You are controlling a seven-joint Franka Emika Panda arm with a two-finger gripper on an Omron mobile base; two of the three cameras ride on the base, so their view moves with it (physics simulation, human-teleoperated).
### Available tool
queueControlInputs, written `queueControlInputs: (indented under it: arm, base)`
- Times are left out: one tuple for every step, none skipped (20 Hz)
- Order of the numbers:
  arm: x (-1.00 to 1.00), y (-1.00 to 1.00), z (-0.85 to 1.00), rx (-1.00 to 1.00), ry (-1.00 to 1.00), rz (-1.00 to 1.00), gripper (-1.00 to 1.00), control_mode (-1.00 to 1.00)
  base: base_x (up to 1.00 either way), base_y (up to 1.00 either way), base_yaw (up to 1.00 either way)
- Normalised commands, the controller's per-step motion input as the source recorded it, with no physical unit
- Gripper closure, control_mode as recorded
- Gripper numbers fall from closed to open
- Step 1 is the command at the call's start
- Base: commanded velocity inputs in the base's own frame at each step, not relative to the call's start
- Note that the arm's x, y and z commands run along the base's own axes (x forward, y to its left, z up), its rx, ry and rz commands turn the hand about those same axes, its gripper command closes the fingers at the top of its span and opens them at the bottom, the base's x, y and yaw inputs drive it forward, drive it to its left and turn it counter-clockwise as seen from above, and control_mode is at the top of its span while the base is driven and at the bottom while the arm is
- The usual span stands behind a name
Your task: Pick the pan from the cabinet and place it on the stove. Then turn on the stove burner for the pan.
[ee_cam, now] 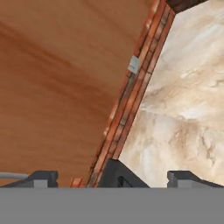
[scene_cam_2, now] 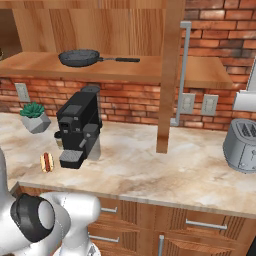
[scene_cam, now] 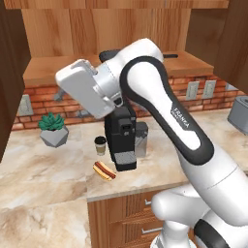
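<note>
While my arm [scene_cam: 164,111] bends up across the left base view, my gripper [ee_cam: 111,177] points along the underside of the cabinet [scene_cam_2: 105,67] — its two dark fingertips [ee_cam: 41,177] stand wide apart with nothing between them. Along the gripper I see the wooden underside, a slanting strip of brick wall [ee_cam: 131,105] with a small outlet plate [ee_cam: 134,64], and the pale marble counter [ee_cam: 183,109].

The pan [scene_cam_2: 80,57] lies on the open cabinet shelf, handle [scene_cam_2: 120,59] pointing right, well apart from my gripper. One cabinet door [scene_cam_2: 170,75] stands open edge-on, its silver bar handle [scene_cam_2: 182,75] beside it.

Below the shelf on the counter stand a black coffee machine [scene_cam_2: 77,127], a paper cup [scene_cam: 100,145], a hot dog [scene_cam: 104,170] and a potted plant [scene_cam: 52,128] — a grey toaster [scene_cam_2: 242,145] sits far to the right.
</note>
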Motion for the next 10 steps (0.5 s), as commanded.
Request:
queueControlInputs:
  arm:
    - [0.0, -0.49, 0.0, 0.0, -0.3, -0.01, -1.0, -1.0]
    - [0.0, -0.49, 0.0, 0.0, -0.31, -0.01, -1.0, -1.0]
    - [0.0, -0.46, 0.0, 0.0, -0.32, -0.01, -1.0, -1.0]
    - [0.0, -0.44, 0.0, 0.0, -0.32, -0.01, -1.0, -1.0]
    - [0.01, -0.43, 0.0, 0.0, -0.28, -0.01, -1.0, -1.0]
    - [0.0, -0.43, 0.0, 0.0, -0.28, -0.01, -1.0, -1.0]
    - [0.02, -0.48, 0.0, 0.0, -0.27, 0.0, -1.0, -1.0]
    - [0.04, -0.48, 0.0, 0.0, -0.27, 0.0, -1.0, -1.0]
    - [0.03, -0.43, 0.0, 0.0, -0.27, 0.0, -1.0, -1.0]
    - [0.09, -0.43, 0.0, 0.0, -0.25, 0.0, -1.0, -1.0]
  base:
    - [0.0, 0.0, 0.0]
    - [0.0, 0.0, 0.0]
    - [0.0, 0.0, 0.0]
    - [0.0, 0.0, 0.0]
    - [0.0, 0.0, 0.0]
    - [0.0, 0.0, 0.0]
    - [0.0, 0.0, 0.0]
    - [0.0, 0.0, 0.0]
    - [0.0, 0.0, 0.0]
    - [0.0, 0.0, 0.0]
